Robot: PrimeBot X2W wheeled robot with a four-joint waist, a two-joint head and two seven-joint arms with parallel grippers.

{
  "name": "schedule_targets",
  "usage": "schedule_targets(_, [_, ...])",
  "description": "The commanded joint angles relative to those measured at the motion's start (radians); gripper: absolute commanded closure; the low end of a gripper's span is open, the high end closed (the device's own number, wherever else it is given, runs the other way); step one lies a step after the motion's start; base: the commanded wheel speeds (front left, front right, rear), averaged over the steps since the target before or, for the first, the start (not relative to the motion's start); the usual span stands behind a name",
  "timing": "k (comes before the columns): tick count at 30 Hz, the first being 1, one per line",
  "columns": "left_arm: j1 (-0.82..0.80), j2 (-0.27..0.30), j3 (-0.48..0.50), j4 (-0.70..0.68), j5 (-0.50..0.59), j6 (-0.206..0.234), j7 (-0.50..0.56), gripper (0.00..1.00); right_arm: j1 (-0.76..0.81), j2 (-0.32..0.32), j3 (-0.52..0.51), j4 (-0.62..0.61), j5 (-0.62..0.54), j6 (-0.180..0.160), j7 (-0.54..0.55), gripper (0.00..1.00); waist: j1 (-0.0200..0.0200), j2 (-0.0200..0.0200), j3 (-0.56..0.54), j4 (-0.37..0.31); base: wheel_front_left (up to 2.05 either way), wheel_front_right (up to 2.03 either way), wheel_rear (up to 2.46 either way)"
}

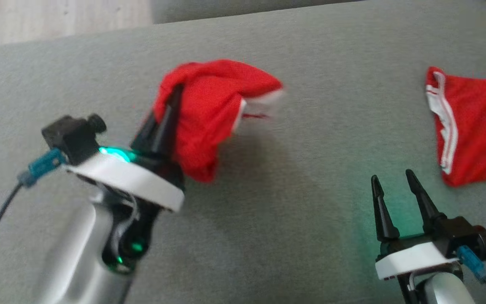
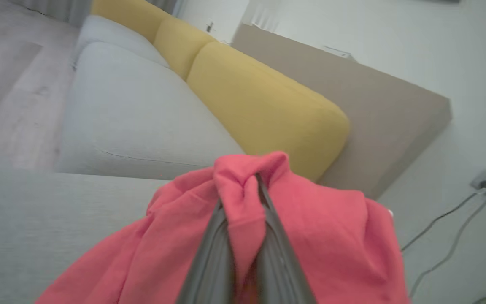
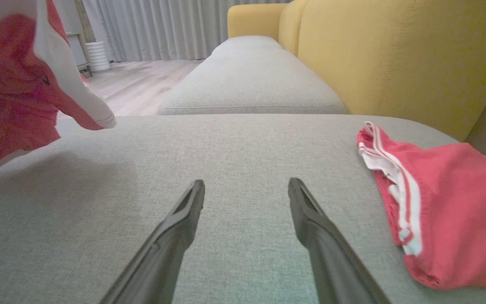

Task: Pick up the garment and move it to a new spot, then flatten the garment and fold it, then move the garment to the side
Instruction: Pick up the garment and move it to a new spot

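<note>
A wide grey sofa cushion (image 1: pixel 276 219) spreads across the head view and serves as the work surface. Behind it, seen from the wrists, runs a row of yellow back cushions (image 2: pixel 264 105).

The garment (image 1: pixel 209 109), red with white trim, hangs bunched above the left-centre of the grey cushion. It is lifted clear of the cushion and throws a soft shadow beneath. A second red garment (image 1: pixel 475 122), striped in white, lies fairly flat at the far right, well apart from the first.

The left end effector (image 2: pixel 243 202) has its two dark fingers pressed together on a fold of the hanging garment, and cloth drapes down around both fingers. The right end effector (image 1: pixel 391 174) sits low at the lower right with its fingers spread wide, holding nothing. It is near the second garment but not touching it.

The step in hand appears to be carrying the garment to a new spot. Doing it well likely means keeping the pinch firm, since only a fold is caught and it could slip. The open middle of the cushion looks like the best target, away from the other garment. Lowering until the hanging edge touches and then drawing the cloth along should lay it out rather than drop it in a heap. The free right end effector could then take an opposite edge for flattening.
</note>
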Motion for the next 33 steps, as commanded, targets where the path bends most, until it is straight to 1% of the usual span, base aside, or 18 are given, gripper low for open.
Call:
schedule_targets(1, [-0.021,0.012,0.03,-0.06,-0.012,0.004,0.007,1.0,-0.004,-0.007,0.024,-0.027,0.006,0.007,0.0,0.0,0.0002,0.0,-0.009,-0.035,0.0,0.0,0.0])
schedule_targets(2, [0.0,-0.002,0.019,-0.096,-0.034,0.004,0.016,1.0,-0.003,-0.007,0.025,-0.028,0.009,0.007,0.0,0.0,0.0002,0.0,-0.008,-0.045,0.0,0.0,0.0])
schedule_targets(4, [0.033,-0.024,-0.002,-0.145,-0.076,-0.007,0.027,1.0,-0.002,-0.007,0.027,-0.027,0.016,0.007,0.0,0.0,0.0002,0.0,0.0,-0.062,0.0,0.0,0.0])
schedule_targets(7, [0.064,-0.02,0.001,-0.106,-0.072,0.021,0.028,1.0,-0.009,-0.007,0.042,-0.027,0.023,0.007,0.0,0.0,0.0002,0.0,0.012,-0.087,0.0,0.0,0.0])
schedule_targets(8, [0.069,-0.02,0.012,-0.072,-0.071,0.035,0.024,1.0,-0.013,-0.007,0.047,-0.028,0.028,0.007,0.0,0.0,0.0002,0.0,0.016,-0.094,0.0,0.0,0.0])
schedule_targets(10, [0.065,0.002,0.035,0.021,-0.031,0.063,0.002,1.0,-0.019,-0.007,0.058,-0.03,0.033,0.007,0.0,0.0,0.0002,0.0,0.026,-0.109,0.0,0.0,0.0])
schedule_targets(12, [0.048,0.023,0.056,0.125,0.02,0.08,-0.048,1.0,-0.025,-0.007,0.062,-0.032,0.037,0.007,0.0,0.0,0.0002,0.0,0.034,-0.121,0.0,0.0,0.0])
schedule_targets(15, [0.024,0.036,0.068,0.294,0.07,0.092,-0.111,1.0,-0.03,-0.007,0.061,-0.033,0.039,0.007,0.0,0.0,0.0002,0.0,0.043,-0.133,0.0,0.0,0.0])
schedule_targets(19, [-0.011,0.021,0.08,0.493,0.081,0.093,-0.171,1.0,-0.031,-0.007,0.057,-0.03,0.039,0.007,0.0,0.0,0.0002,0.0,0.046,-0.136,0.0,0.0,0.0])
schedule_targets(20, [-0.023,0.021,0.081,0.535,0.095,0.097,-0.197,0.83,-0.03,-0.007,0.057,-0.029,0.039,0.007,0.0,0.0,0.0002,0.0,0.045,-0.135,0.0,0.0,0.0])
schedule_targets(21, [-0.033,0.02,0.078,0.572,0.109,0.095,-0.224,0.61,-0.029,-0.007,0.057,-0.028,0.038,0.007,0.0,0.0,0.0002,0.0,0.042,-0.134,0.0,0.0,0.0])
schedule_targets(22, [-0.04,0.013,0.075,0.6,0.115,0.088,-0.25,0.12,-0.027,-0.007,0.057,-0.026,0.037,0.007,0.0,0.0,0.0002,0.0,0.036,-0.131,0.0,0.0,0.0])
schedule_targets(23, [-0.044,0.003,0.074,0.622,0.114,0.079,-0.272,0.0,-0.024,-0.007,0.056,-0.025,0.037,0.007,0.0,0.0,0.0002,0.0,0.029,-0.128,0.0,0.0,0.0])
schedule_targets(25, [-0.043,-0.005,0.065,0.648,0.127,0.065,-0.314,0.0,-0.017,-0.007,0.053,-0.023,0.035,0.007,0.0,0.0,0.0002,0.0,0.009,-0.12,0.0,0.0,0.0])
schedule_targets(28, [-0.017,-0.001,0.066,0.651,0.158,0.079,-0.396,0.0,-0.002,-0.007,0.049,-0.025,0.026,0.007,0.0,0.0,0.0002,0.0,-0.028,-0.106,0.0,0.0,0.0])
schedule_targets(30, [0.013,0.003,0.078,0.613,0.186,0.094,-0.432,0.0,0.008,-0.007,0.034,-0.032,0.018,0.007,0.0,0.0,0.0002,0.0,-0.05,-0.091,0.0,0.0,0.0])
schedule_targets(33, [0.08,0.012,0.098,0.509,0.257,0.125,-0.449,0.0,0.023,-0.007,0.003,-0.047,0.007,0.007,0.0,0.0,0.0002,0.0,-0.08,-0.058,0.0,0.0,0.0])
